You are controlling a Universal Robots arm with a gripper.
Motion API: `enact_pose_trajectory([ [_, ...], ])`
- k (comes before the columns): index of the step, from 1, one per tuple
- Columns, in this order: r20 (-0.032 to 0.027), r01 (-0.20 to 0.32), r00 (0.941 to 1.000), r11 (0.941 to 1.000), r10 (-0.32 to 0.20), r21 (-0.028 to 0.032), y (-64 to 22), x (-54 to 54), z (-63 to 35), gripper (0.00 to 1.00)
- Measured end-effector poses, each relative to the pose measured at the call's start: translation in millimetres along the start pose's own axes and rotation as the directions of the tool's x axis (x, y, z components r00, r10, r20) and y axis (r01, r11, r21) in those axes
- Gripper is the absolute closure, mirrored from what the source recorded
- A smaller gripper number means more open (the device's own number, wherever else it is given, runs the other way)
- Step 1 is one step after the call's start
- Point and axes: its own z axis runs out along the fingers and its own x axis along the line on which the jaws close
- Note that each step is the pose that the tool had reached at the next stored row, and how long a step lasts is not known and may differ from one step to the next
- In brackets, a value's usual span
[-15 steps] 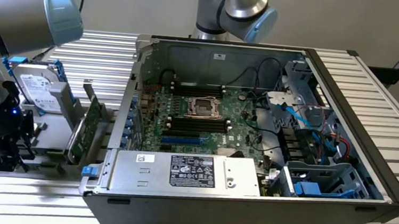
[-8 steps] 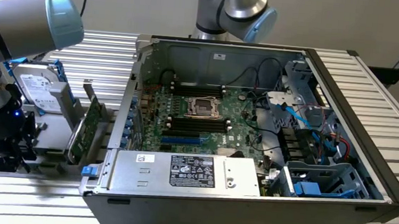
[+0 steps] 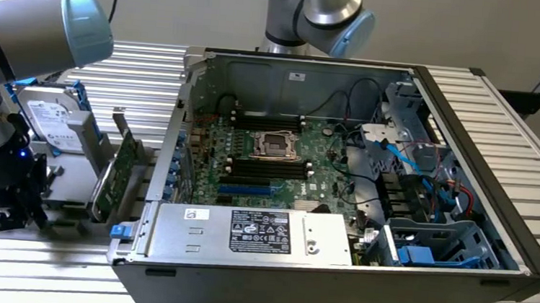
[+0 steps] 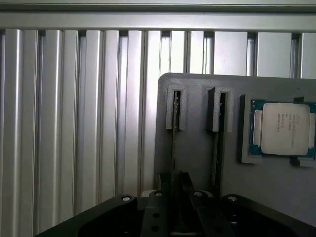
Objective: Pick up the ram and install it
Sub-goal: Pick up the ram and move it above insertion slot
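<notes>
Two ram sticks stand on edge in a grey printed holder [image 4: 197, 148]; from above each is a thin dark line, one ram [image 4: 174, 143] and the other [image 4: 217, 148]. My gripper [image 4: 175, 181] is low over the holder, open, with one finger on each side of the first stick's near end and a small gap showing. In the exterior view my gripper [image 3: 5, 210] hangs over the holder at the exterior view's left, beside the open computer case [image 3: 346, 172]. The motherboard's memory slots [image 3: 263, 169] lie above and below the CPU socket [image 3: 276, 143].
A processor chip [image 4: 282, 128] sits in a recess of the holder beside the sticks. A silver hard drive [image 3: 50, 120] and a green expansion card [image 3: 114, 175] stand between my arm and the case. A second robot arm [image 3: 320, 14] rises behind the case. Ribbed aluminium table [image 4: 74, 123] surrounds the holder.
</notes>
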Motion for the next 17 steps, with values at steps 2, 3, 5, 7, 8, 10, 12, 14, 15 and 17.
enact_pose_trajectory([
  [2,0.0,0.0,1.0,1.0,0.0,0.0,0.0,0.0,0.0,0.79],
  [3,0.0,0.0,1.0,1.0,0.0,0.0001,0.0,0.0,0.0,0.79],
  [5,-0.0001,0.0,1.0,1.0,0.0,0.0,0.0,0.0,0.0,0.79],
  [7,-0.0003,0.0,1.0,1.0,0.0,-0.0001,0.1,0.0,0.0,0.86],
  [8,-0.0002,0.0,1.0,1.0,0.0,-0.0001,0.1,0.0,0.0,0.86],
  [10,-0.0001,0.0,1.0,1.0,0.0,0.0,0.0,0.0,0.1,0.86],
  [12,-0.0001,0.0,1.0,1.0,0.0,0.0,0.1,0.0,0.1,0.86],
  [14,-0.0001,0.0,1.0,1.0,0.0,0.0,0.1,0.0,0.1,0.86],
  [15,-0.0001,0.0,1.0,1.0,0.0,0.0,0.1,0.0,0.2,0.86],
  [17,-0.0001,0.0,1.0,1.0,0.0,0.0,0.4,0.0,0.3,0.86],
])
